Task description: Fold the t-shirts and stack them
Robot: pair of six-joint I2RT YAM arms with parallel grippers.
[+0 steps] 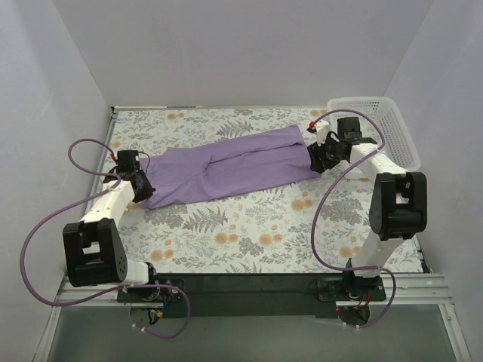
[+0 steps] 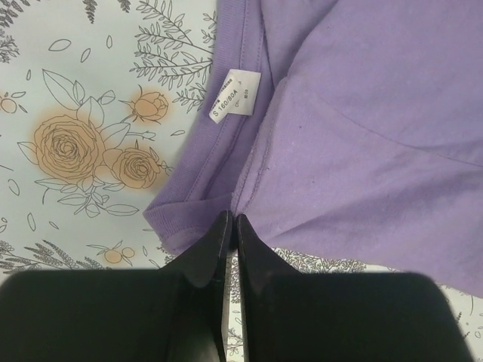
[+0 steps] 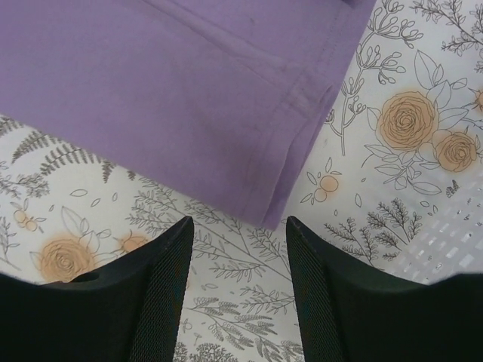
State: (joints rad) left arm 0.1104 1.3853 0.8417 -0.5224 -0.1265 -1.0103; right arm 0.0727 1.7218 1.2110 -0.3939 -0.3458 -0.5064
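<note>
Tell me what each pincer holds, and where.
Left pincer pinches the lavender-purple cloth t-shirt at its collar-end edge; right pincer, open, holds nothing.

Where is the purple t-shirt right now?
In the top view, the lavender t-shirt lies spread across the middle of the floral table, its right end near the white mesh basket.

A robot test booth in a lab: plain white walls [image 1: 226, 53] box in a table [image 1: 249, 241] with a flowered cover, while the left arm [image 1: 98, 226] and right arm [image 1: 392, 204], trailing purple cables [image 1: 30, 249], are bolted to its near edge.
</note>
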